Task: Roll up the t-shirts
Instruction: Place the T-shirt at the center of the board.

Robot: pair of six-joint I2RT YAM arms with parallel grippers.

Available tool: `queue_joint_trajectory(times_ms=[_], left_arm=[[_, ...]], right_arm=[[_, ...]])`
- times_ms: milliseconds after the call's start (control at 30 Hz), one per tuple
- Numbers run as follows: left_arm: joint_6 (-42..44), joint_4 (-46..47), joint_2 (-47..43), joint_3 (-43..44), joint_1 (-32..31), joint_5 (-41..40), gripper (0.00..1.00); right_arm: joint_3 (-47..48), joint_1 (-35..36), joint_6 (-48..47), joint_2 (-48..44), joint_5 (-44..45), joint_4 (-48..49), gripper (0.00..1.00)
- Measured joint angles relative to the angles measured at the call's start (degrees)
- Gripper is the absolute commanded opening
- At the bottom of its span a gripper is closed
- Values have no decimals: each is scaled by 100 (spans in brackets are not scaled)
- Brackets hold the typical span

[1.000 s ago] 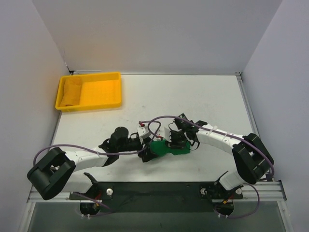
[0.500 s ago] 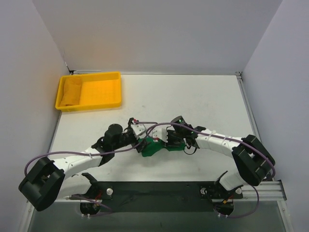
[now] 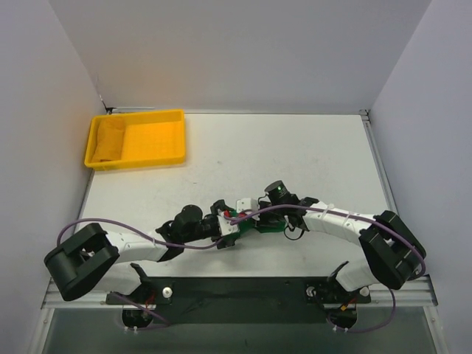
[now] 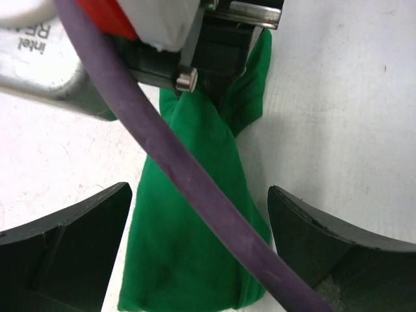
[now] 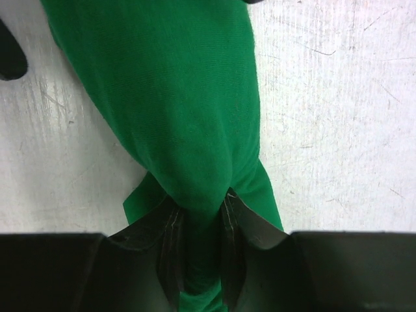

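plain green soft-fabric t-shirt (image 5: 175,97): likely limp, light (grip bunched ends) | right gripper (image 5: 198,221): pinching it | left gripper (image 4: 198,195): wide, astride

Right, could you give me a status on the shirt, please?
Right gripper shut on green t-shirt. Left gripper open, straddling its other end. Purple cable overhead.

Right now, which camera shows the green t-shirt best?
The right wrist view: the green t-shirt fills it, bunched and pinched in the right end effector. The left wrist view has a cable across it; the top view shows only a green sliver.
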Motion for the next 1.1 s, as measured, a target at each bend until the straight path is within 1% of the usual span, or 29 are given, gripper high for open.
queue_joint_trajectory(times_ms=[100,267,600,700,733,767,833,867,933,967,1000,1033,1067,1100], left_arm=[[162,181,144,2,-26,-15,97],[273,363,697,122,-48,31,97],[280,1331,1650,389,-55,358,97],[286,1561,1893,503,-61,463,90],[295,1620,1950,546,-66,476,86],[304,1661,2037,601,-68,494,77],[315,1755,2159,708,-76,522,64],[330,1779,2199,743,-85,529,53],[372,1773,2256,820,-105,479,46],[402,1740,2288,866,-105,461,44],[417,1703,2343,933,-116,452,44],[424,1668,2400,1012,-120,444,47],[422,1644,2455,1080,-127,437,52],[420,1626,2529,1163,-133,417,64]], right_arm=[[-68,0,-24,-81,7,2,0],[-157,35,-28,-195,48,-7,0],[-293,-72,72,-306,199,-44,0],[-323,-101,118,-328,208,-33,0],[-334,-125,122,-341,208,-28,0],[-345,-153,131,-354,212,-28,0],[-354,-179,166,-365,247,-31,0],[-358,-190,175,-367,249,-31,0],[-389,-205,232,-389,275,-13,0],[-415,-221,264,-420,304,-2,0],[-446,-243,291,-455,337,-4,0],[-476,-273,332,-498,391,-9,0],[-507,-315,372,-538,452,-13,0],[-533,-350,404,-573,514,-20,0]])
